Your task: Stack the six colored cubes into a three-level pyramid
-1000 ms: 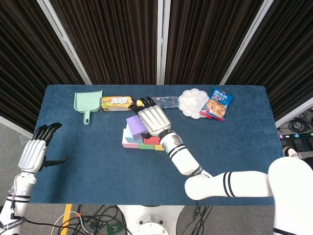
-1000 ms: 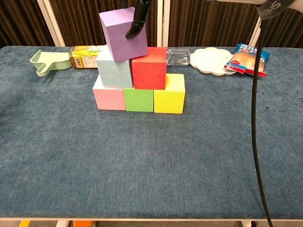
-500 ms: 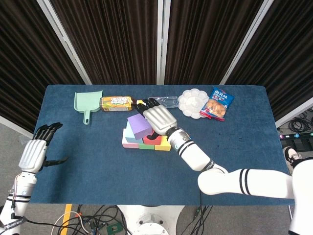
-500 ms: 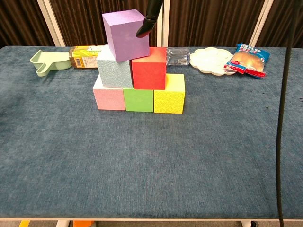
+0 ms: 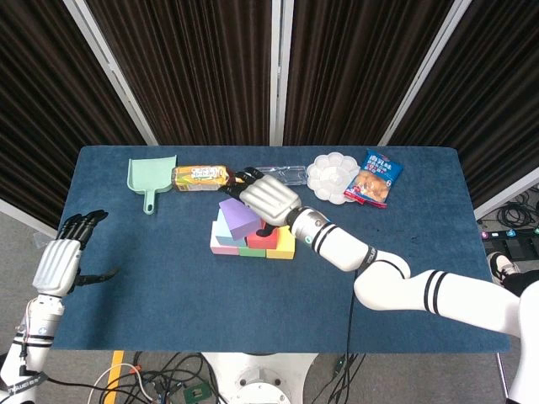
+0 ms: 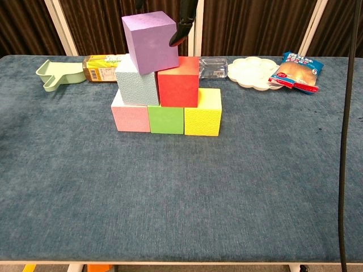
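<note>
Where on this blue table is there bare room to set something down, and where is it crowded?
Bare cloth spans the near half of the blue table in front of the cube pyramid, plus both sides of it. The back edge is crowded: green scoop, yellow packet, white palette tray, snack bag.

White black-banded arms, silver-backed hands (image 5: 269, 200) with black fingers (image 5: 84, 222)

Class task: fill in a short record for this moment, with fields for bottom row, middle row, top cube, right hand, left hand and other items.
bottom row: pink cube, green cube, yellow cube, side by side
middle row: pale blue cube, red cube
top cube: purple cube, tilted on the middle row
right hand: right hand over the stack, fingers at the purple cube's edge
left hand: left hand off the table's left edge, holding nothing
other items: mint green plastic scoop, white paint palette, snack bag
</note>
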Controlling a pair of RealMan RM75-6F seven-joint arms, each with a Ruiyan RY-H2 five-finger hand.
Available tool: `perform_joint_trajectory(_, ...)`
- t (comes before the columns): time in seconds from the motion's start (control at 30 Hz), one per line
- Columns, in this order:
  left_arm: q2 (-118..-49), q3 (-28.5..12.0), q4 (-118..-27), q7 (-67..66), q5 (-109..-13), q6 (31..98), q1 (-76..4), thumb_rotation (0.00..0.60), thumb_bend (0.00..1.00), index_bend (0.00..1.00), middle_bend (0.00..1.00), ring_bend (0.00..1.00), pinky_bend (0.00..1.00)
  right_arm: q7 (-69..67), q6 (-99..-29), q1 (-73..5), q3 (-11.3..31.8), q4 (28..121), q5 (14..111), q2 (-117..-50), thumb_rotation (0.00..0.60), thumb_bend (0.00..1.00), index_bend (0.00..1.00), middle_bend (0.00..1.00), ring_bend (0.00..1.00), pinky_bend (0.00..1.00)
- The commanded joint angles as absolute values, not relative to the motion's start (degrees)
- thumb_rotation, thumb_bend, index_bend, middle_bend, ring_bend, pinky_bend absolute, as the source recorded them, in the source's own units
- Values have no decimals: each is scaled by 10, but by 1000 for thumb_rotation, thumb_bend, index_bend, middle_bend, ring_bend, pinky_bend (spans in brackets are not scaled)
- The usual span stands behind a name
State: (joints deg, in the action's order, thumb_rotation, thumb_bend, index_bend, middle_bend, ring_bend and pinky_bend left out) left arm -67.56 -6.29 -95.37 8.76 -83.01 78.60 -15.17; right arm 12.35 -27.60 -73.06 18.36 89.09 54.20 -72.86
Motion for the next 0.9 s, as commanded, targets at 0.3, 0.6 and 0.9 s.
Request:
perform_joint_trajectory(0.3, -675, -65, -954, 89, -829, 787, -152, 600, 93, 125, 87, 87, 82, 100, -297, -743, 171, 870, 549, -746, 600, 78, 187, 319, 0, 0)
perform_joint_trajectory(0.6, -674, -65, -956, 87, -834, 788, -152, 600, 93, 125, 87, 87, 81, 162, -379, -752, 153, 916, 468, -736, 600, 80, 193, 361, 0, 0)
perform_joint_trajectory(0.9, -674, -63, -951, 95, -839, 791, -151, 600, 92, 125, 87, 87, 81, 260, -480, -787, 141, 974, 299, -753, 600, 74, 195, 380, 15, 0)
